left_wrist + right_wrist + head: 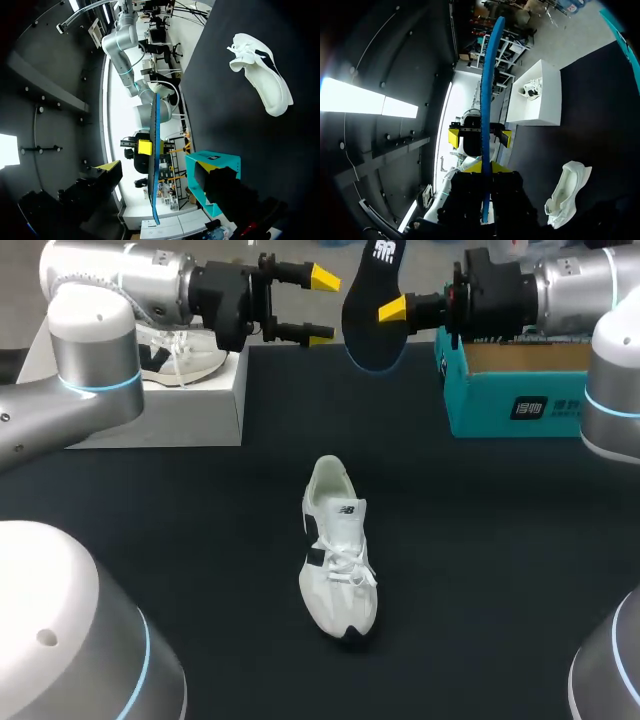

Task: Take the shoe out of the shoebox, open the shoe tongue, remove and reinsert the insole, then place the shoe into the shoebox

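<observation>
Jutting insole (487, 90) inside right gripper (486, 169)

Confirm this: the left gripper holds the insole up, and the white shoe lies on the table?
No. The head view shows the right gripper shut on the insole; the left gripper is open, holding nothing. The white shoe does lie on the table.

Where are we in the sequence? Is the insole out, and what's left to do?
Done: the shoe lies on the table outside the teal shoebox, and the insole is out of it. In hand: the right gripper is shut on the insole, held up in the air; the left gripper faces it, open, holding nothing. Left: put the insole back in, then place the shoe into the shoebox.
</observation>
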Robot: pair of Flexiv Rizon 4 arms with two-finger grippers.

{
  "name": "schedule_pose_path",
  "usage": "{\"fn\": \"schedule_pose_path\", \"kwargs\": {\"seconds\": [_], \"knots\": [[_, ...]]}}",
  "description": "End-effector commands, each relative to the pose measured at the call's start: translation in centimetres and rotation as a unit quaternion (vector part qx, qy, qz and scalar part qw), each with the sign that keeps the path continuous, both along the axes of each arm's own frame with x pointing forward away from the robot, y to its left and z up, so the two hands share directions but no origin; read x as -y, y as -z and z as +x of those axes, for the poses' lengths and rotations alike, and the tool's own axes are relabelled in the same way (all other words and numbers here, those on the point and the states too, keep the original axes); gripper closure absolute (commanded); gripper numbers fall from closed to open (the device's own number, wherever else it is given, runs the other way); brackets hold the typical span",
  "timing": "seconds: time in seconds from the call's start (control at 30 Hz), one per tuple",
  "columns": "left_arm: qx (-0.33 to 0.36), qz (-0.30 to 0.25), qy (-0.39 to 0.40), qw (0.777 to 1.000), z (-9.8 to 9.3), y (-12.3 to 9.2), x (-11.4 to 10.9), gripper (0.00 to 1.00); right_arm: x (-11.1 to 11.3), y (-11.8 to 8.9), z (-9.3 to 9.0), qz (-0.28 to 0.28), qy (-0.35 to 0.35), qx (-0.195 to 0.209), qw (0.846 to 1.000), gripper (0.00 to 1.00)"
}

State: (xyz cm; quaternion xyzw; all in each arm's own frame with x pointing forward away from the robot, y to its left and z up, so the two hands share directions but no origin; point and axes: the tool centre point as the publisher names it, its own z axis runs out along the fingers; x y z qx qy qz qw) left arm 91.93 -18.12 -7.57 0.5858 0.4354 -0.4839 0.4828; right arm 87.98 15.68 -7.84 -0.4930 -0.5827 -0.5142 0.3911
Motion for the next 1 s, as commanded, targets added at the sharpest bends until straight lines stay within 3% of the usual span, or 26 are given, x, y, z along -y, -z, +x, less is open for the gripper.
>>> {"fn": "schedule_pose_path", "kwargs": {"seconds": [0.03,0.33,0.57,0.67,0.73,0.8,1.0], "knots": [[0.005,0.024,-0.01,1.0,-0.4,0.0,-1.9,0.0,0.0,0.2,-0.4,-0.002,-0.001,-0.001,1.0,1.0],[-0.001,0.094,-0.023,0.995,-2.0,1.9,-5.5,0.0,-0.1,0.2,-0.8,0.002,-0.017,0.03,0.999,1.0],[-0.034,0.125,-0.022,0.991,-4.4,4.5,-9.8,0.0,-0.3,-0.4,-0.9,0.0,-0.028,0.054,0.998,1.0],[-0.028,0.167,-0.048,0.984,-5.4,6.0,-12.5,0.0,-0.1,-0.4,-0.7,-0.003,-0.028,0.057,0.998,1.0],[-0.022,0.158,-0.039,0.986,-5.8,6.7,-14.5,0.0,0.0,-0.4,-0.6,-0.004,-0.027,0.058,0.998,1.0],[-0.006,0.19,-0.022,0.981,-6.0,7.4,-16.1,0.0,-0.3,-0.5,-0.8,-0.006,-0.033,0.061,0.998,1.0],[0.009,0.205,-0.02,0.979,-4.4,8.0,-19.3,0.0,-1.1,-0.5,-1.1,-0.01,-0.05,0.068,0.996,1.0]]}}
